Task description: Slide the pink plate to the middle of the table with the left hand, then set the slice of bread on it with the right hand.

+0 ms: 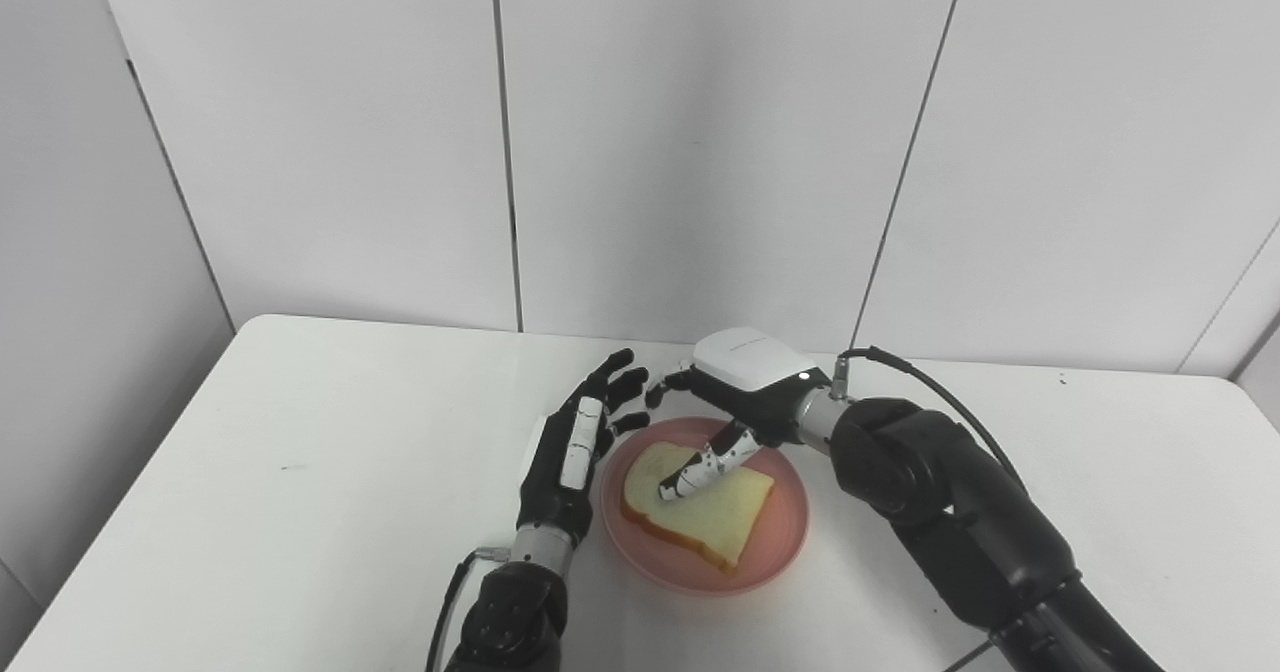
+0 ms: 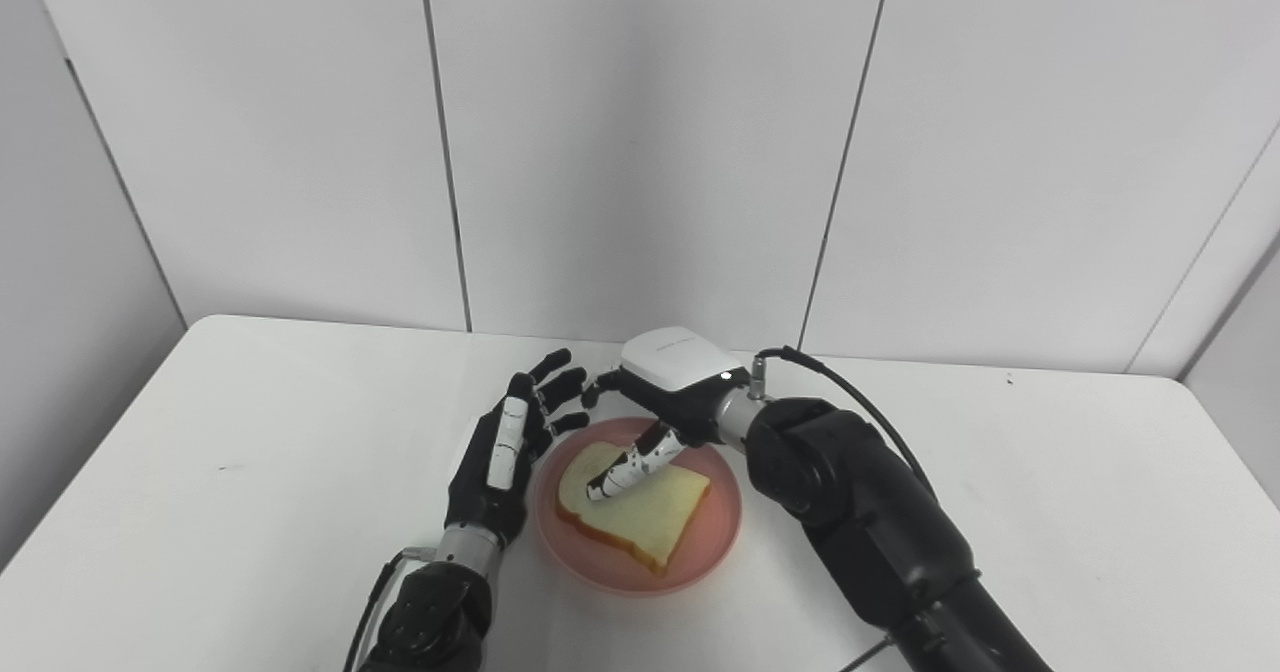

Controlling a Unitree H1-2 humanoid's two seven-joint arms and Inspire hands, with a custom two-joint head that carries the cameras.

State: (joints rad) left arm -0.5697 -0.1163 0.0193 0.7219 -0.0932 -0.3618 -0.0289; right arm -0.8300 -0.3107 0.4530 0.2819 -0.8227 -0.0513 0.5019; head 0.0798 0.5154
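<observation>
— Two hands are over the white table (image 1: 300, 512), both close to the pink plate (image 1: 780, 542). Where does the plate sit?

— Near the middle of the table, a bit toward the robot's side. The slice of bread (image 1: 720, 512) lies flat on it, crust edge toward the camera, wholly inside the rim.

— And the left hand (image 1: 575, 447)?

— It stands on edge just beside the plate's left rim, palm toward the plate, fingers stretched out and spread, pointing away toward the wall (image 1: 700, 132). It holds nothing. Whether its side actually touches the rim I cannot tell; in both views they look touching or nearly so.

— The right hand (image 2: 665, 382)?

— It hangs over the far side of the plate, white back upward. Its fingers (image 2: 600, 385) are loosely curled toward the left hand's fingertips and close on nothing. Its thumb (image 1: 695, 472) reaches down and forward across the top of the bread, and the tip seems to rest on the slice or just above it; the pictures do not settle which.

— So is the bread gripped?

— No, nothing pinches it. The slice lies on the plate under its own weight, with only the thumb over it.

— Anything else on the table?

— Only a thin black cable (image 1: 930, 382) looping from the right wrist back along the dark forearm, and another thin one by the left forearm at the bottom edge.
</observation>
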